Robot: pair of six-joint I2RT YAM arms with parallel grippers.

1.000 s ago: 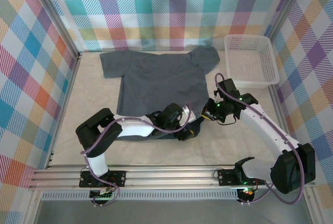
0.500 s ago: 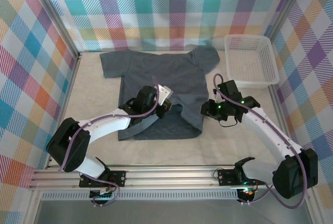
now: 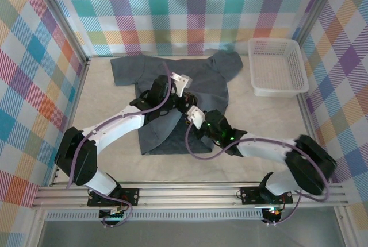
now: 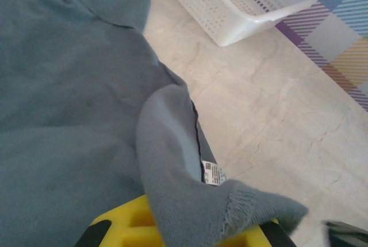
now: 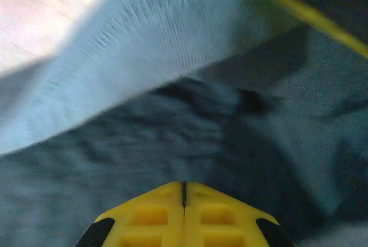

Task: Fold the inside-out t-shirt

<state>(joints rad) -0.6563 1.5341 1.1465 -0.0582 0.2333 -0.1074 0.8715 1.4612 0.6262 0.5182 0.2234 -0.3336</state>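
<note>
My left gripper (image 4: pixel 187 224) is clamped on a raised hem corner of the inside-out t-shirt (image 3: pixel 207 83). The stitched edge drapes over the yellow fingers, and a white care label (image 4: pixel 211 173) shows on the seam just beyond them. My right gripper (image 5: pixel 184 192) has its fingers pressed flat together, tips low over dark cloth, under a pale fold that hangs across its wrist view. Whether a layer is caught between those tips I cannot tell, because the picture is soft there.

From above, the two grippers sit close together over the middle of the shirt, the left one slightly farther from me. The shirt lies over most of the table's depth. Its collar and sleeves point toward the far edge and its hem toward the near edge, so its long axis runs far to near. Its right hem corner is up off the surface in my left gripper.

Seen from the left jaws, the bulk of the body spreads toward the table's left edge, with bare tabletop on the other side. Beyond that bare stretch, the white mesh basket (image 3: pixel 276 69) stands in the far right corner, well clear of the shirt.

I judge that the fold depends on carrying the held corner across the long axis toward the left side. The left arm, which already has the grip, is better placed for that.
</note>
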